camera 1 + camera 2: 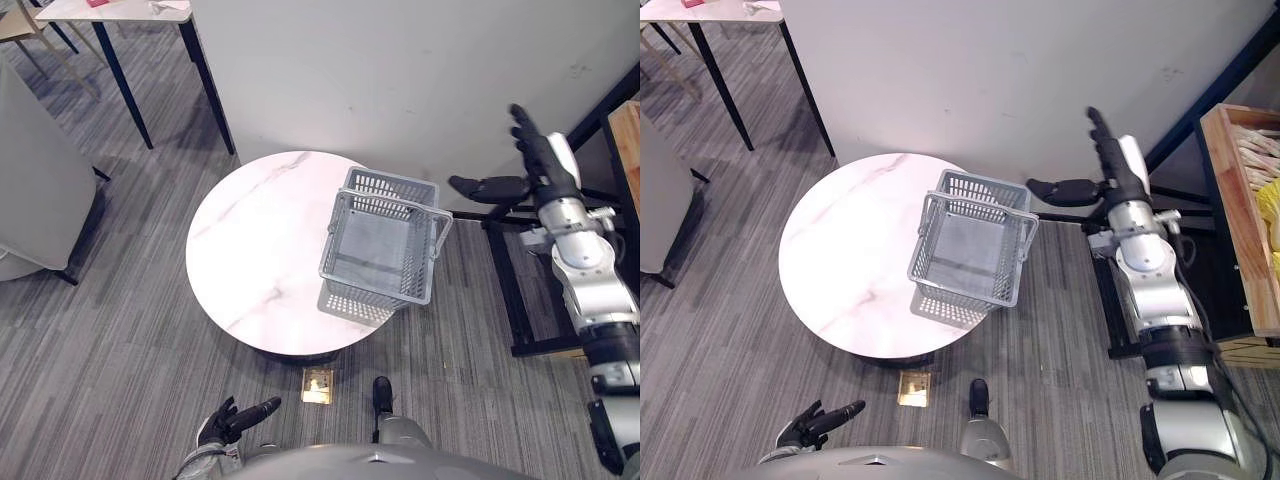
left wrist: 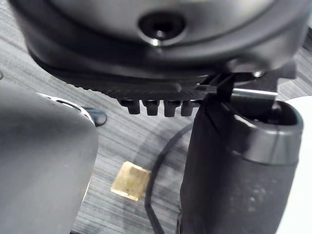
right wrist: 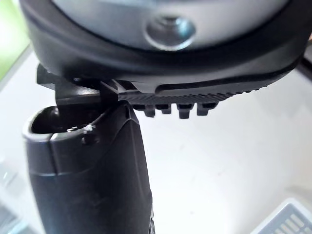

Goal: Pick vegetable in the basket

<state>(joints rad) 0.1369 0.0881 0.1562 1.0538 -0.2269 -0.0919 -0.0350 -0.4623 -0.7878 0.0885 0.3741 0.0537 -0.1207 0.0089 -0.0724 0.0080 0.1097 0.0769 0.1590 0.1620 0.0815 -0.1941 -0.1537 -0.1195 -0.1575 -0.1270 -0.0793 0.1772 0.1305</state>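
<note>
Round white marble counter (image 1: 250, 260) standing on a grey striped floor (image 1: 100, 330). There's a grey mesh basket (image 1: 385, 245) sitting on it, over on the side nearest the right hand (image 1: 538, 165), not touching it.

- The left hand (image 2: 156, 73) hangs over the floor, its dark palm close to the camera.
- Its fingers (image 2: 152, 107) show as a short row of dark tips, and nothing is held in them.
- The thumb (image 2: 234, 170) stands out beside that row, thick and dark, touching nothing.
- Past the fingers lies grey striped carpet (image 2: 141, 136).
- A small yellowish square plate (image 2: 130, 181) lies flat on the carpet, near the thumb but apart from it.
- A white surface (image 2: 300, 185) shows just beyond the thumb.
</note>
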